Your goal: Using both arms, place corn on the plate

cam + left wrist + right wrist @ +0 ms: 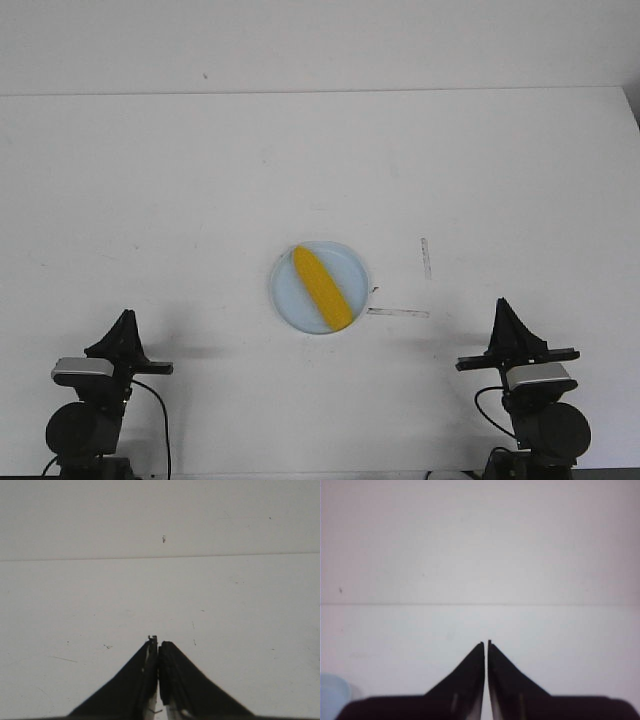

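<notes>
The corn [322, 288], likely light, stiff and slick, lies diagonally on the plate [286, 296]; mid-cob suits gripping, both end effectors [125, 322] [502, 308] pinched closed, empty.

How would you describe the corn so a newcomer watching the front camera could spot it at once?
Look at the white table and find the round pale blue plate near its middle, ahead of and between the two black arms. The corn lies on that plate, running diagonally across it. It is the only bright yellow thing in view, a smooth long cob.
</notes>
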